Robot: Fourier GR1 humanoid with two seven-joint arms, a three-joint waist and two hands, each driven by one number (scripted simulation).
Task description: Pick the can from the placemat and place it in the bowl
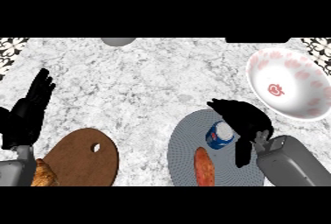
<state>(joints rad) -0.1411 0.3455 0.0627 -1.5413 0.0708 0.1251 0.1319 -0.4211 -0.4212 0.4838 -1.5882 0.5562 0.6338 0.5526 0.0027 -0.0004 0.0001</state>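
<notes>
Reaching over the small blue and white can, the robot's black right hand is sitting on the round grey ribbed placemat, fingers stretched out open above and beyond the can and thumb hanging down just beside it (how much of the can is actually being touched, the fingers are hiding). The can is standing upright on the placemat, its pale end pointing up toward the fingers, and it is looking as if it is still resting on the mat. Just below it, a long reddish-orange sausage-like food is lying on the same mat. Further out, up and to the right, the white bowl with pink markings is waiting well apart from the can on the speckled grey marble counter. Over on the far left, the left hand is resting open, fingers up. Near it are lying a brown oval wooden cutting board and a golden croissant.
</notes>
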